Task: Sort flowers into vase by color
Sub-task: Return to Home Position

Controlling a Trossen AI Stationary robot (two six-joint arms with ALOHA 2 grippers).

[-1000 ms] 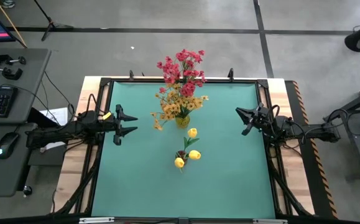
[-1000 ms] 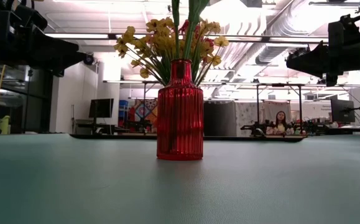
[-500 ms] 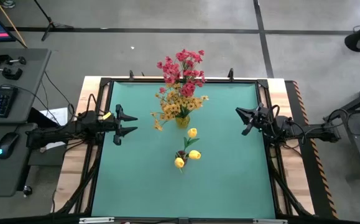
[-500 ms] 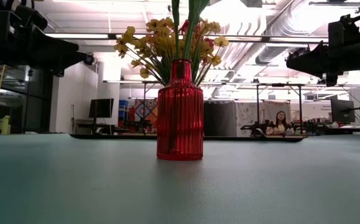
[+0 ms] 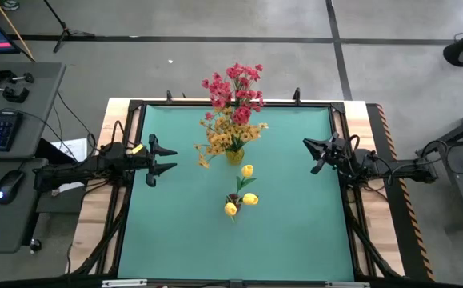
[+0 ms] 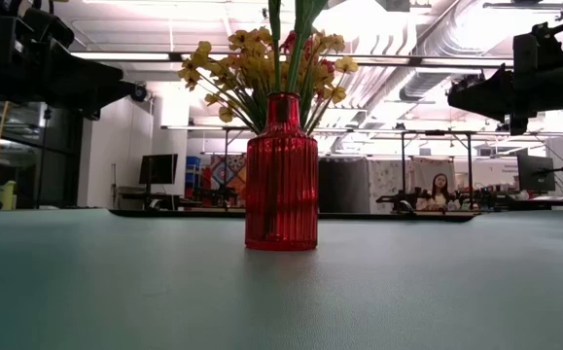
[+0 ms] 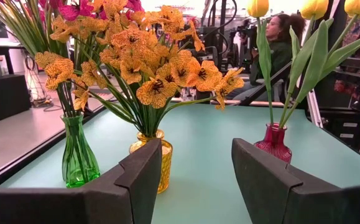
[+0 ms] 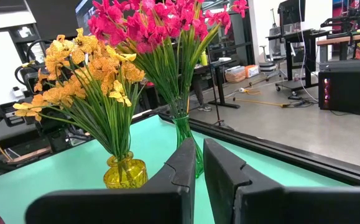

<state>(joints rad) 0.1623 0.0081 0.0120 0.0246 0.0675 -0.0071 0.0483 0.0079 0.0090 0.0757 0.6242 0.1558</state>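
My left gripper [image 7: 196, 148] sits wide at 9 o'clock, right gripper [image 8: 199, 146] near-closed at 3; I'd pinch those probably light, bendy yellow tulips [image 5: 247, 170] mid-stem.

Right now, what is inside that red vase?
Three yellow tulips stand in the red vase, their green stems entering its neck. The dark red glass hides the stem ends and whether there is any water.
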